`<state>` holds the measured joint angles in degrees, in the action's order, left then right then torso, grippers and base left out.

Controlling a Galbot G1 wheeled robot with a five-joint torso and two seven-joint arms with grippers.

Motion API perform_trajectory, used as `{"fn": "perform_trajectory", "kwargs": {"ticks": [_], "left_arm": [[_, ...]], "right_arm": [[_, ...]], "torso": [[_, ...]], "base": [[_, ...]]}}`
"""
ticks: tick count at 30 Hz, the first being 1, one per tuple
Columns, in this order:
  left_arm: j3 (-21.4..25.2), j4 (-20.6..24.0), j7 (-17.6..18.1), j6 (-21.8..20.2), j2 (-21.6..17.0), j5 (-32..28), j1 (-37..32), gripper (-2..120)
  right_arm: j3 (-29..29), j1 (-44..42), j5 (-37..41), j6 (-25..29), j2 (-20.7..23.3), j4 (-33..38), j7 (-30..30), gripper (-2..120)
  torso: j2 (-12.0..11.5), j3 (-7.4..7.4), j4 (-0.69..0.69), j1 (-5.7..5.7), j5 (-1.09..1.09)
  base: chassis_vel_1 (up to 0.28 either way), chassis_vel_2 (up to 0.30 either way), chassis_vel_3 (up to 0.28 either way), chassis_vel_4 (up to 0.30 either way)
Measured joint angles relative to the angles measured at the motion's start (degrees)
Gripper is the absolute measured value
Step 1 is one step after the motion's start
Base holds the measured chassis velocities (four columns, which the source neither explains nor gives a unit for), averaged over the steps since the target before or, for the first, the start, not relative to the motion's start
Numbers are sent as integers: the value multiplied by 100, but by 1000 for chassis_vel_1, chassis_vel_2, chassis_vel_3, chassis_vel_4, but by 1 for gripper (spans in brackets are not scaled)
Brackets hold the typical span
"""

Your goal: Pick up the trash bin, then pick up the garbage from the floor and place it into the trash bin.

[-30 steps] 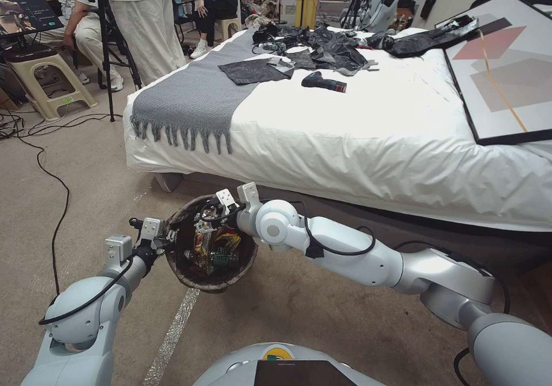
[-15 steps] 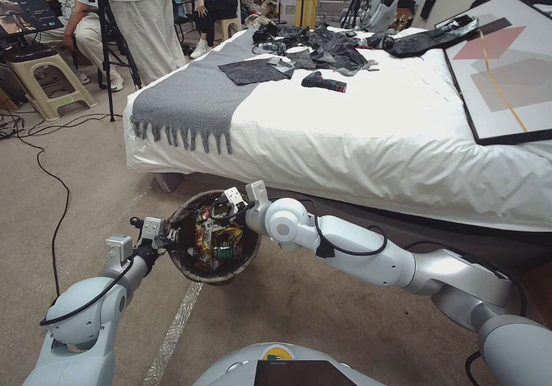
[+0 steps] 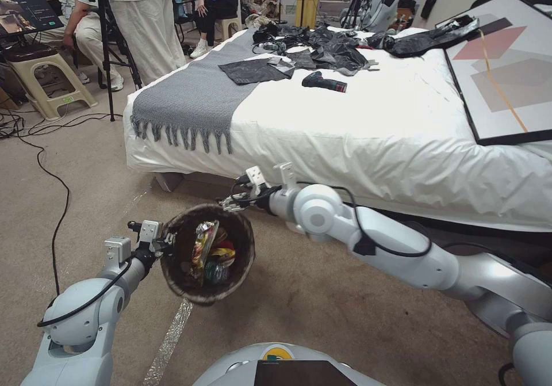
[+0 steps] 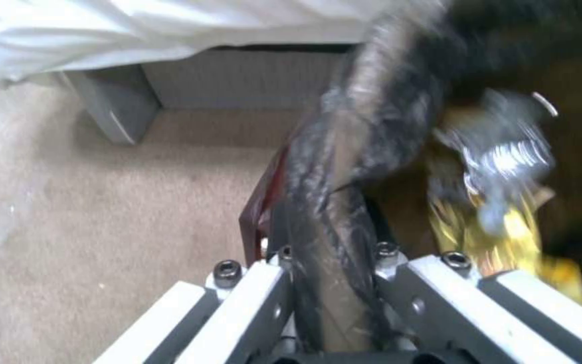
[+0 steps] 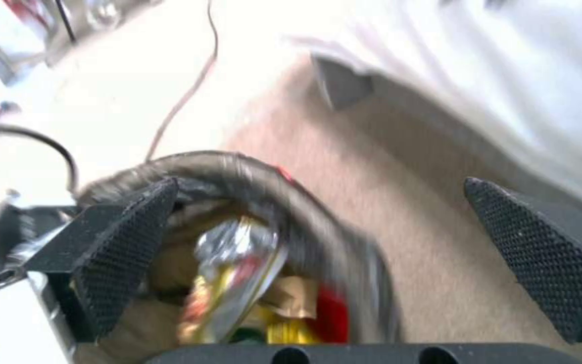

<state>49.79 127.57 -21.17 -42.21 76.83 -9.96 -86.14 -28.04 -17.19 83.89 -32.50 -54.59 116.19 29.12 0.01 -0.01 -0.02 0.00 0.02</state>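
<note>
Beside the bed, your left gripper pinches the trash bin rim, garbage inside; your right gripper spreads wide above it.

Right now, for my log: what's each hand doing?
Left hand: shut on the trash bin rim.
Right hand: open, holding nothing.

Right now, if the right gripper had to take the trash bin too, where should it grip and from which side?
Probably the bag-covered rim of the trash bin, on the bed side. The left gripper already pinches the opposite rim edge-on, and the right gripper hangs open just above the free side. The wrappers sit low inside, so one finger could go inside the wall.
</note>
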Motion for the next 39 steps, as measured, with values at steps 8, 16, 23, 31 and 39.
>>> {"fn": "perform_trajectory", "kwargs": {"ticks": [8, 16, 23, 31, 39], "left_arm": [[-60, -37, 2, -2, 73, 82, 9, 0], [86, 136, 8, -1, 3, -34, -39, 0], [109, 180, 27, 0, -8, -82, -61, 0], [71, 227, 38, 3, 8, -85, -49, 0], [66, 298, 42, 6, 2, -95, -83, 0]], "right_arm": [[155, -134, 64, -11, 195, 208, -33, 100], [312, -256, 68, -21, 223, 347, -55, 100], [1271, -962, 70, -57, 699, 1116, -62, 100], [3338, -2696, -672, -100, 1311, 1683, -362, 100], [5472, -4443, -1181, -144, 917, 2050, -562, 100]], "torso": [[0, 0, 2, 0, -2], [0, 1, 3, 0, -2], [0, 0, 2, 0, -2], [0, 0, -1, 0, -1], [0, 0, 3, 0, -1]], "base": [[0, 0, 0, 0], [0, 0, 0, 0], [0, 0, 0, 0], [0, 0, 0, 0], [0, 0, 0, 0]]}}
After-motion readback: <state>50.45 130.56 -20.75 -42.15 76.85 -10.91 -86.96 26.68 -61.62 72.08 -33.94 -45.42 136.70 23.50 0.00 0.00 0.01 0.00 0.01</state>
